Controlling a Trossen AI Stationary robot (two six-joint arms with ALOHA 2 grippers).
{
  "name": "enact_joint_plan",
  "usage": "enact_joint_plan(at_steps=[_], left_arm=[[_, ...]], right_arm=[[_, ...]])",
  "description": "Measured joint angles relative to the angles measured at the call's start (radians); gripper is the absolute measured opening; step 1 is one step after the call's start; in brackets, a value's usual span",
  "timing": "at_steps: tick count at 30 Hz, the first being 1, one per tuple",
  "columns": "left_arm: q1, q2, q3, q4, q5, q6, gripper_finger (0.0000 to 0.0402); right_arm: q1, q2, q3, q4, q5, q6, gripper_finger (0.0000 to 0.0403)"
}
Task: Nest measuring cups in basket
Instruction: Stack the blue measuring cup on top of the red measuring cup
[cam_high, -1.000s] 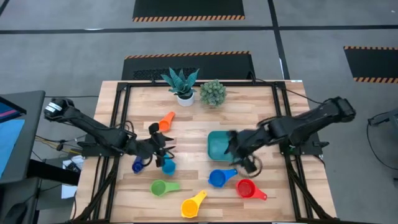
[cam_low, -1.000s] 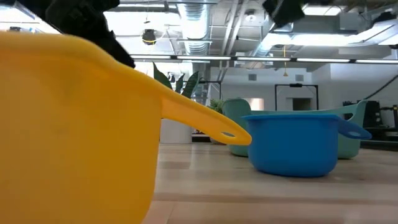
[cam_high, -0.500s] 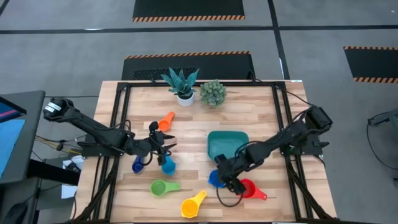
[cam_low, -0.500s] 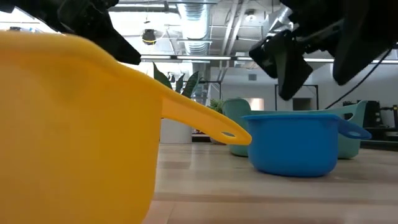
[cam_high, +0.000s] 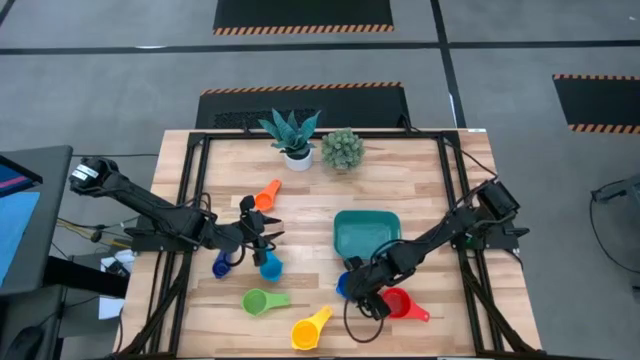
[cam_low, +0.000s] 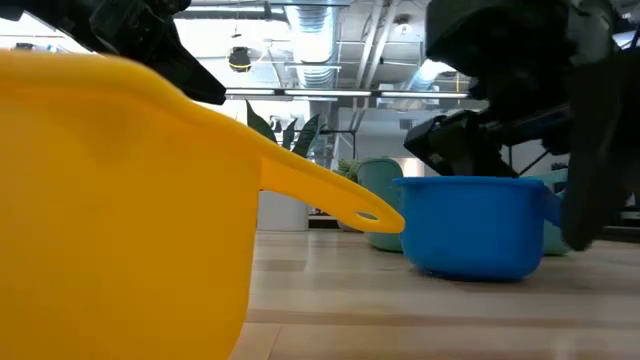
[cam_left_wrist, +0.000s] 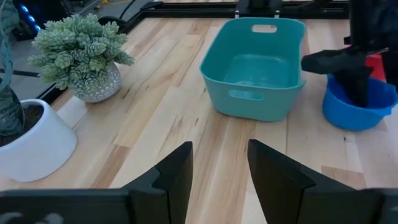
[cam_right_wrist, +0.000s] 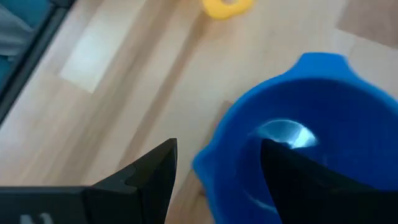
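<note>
The right gripper (cam_high: 362, 293) hangs over the blue cup (cam_high: 347, 285) — fingers apart, straddling its rim — just in front of the teal basket (cam_high: 366, 236). The left gripper (cam_high: 262, 236), fingers parted, holds nothing.

- Your right end effector (cam_right_wrist: 214, 165) has its fingers spread astride the blue cup's (cam_right_wrist: 305, 137) rim, one finger inside.
- A yellow cup handle (cam_right_wrist: 227, 7) lies farther off on the worktop (cam_right_wrist: 118, 93).

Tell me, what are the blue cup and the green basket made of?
The blue cup looks like smooth moulded plastic: one solid colour, with a soft shine inside. The basket seems to be plastic too, matte teal, with rounded corners and cut-out handle slots. The table looks like pale wood, with grain lines showing.
</note>
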Motion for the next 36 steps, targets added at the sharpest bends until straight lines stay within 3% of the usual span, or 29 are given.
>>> enact_joint_plan(at_steps=[5,11,13,18,25,29,36], left_arm=[[0.0,0.0,0.0,0.001,0.0,-0.01,0.0146],[0.0,0.0,0.0,0.0,0.0,-0.027,0.0146],[0.0,0.0,0.0,-0.002,0.0,-0.028,0.0146],[0.0,0.0,0.0,-0.002,0.001,-0.028,0.0146],[0.0,0.001,0.0,-0.002,0.001,-0.047,0.0146],[0.0,0.001,0.0,-0.002,0.002,-0.077,0.0146],[0.0,0.001,0.001,-0.008,0.002,-0.083,0.0146]], right_arm=[[-0.003,-0.006,0.0,0.006,0.08,0.008,0.0212],[0.001,-0.014,0.042,-0.029,0.039,0.077,0.0055],[0.015,-0.016,0.069,-0.017,0.012,0.081,0.0022],[0.056,-0.02,0.175,-0.101,0.016,0.156,0.0026],[0.121,-0.077,0.377,-0.449,0.346,0.313,0.0013],[0.169,-0.136,0.418,-0.601,0.483,0.52,0.0013],[0.305,-0.173,0.417,-0.814,0.585,0.941,0.0013]])
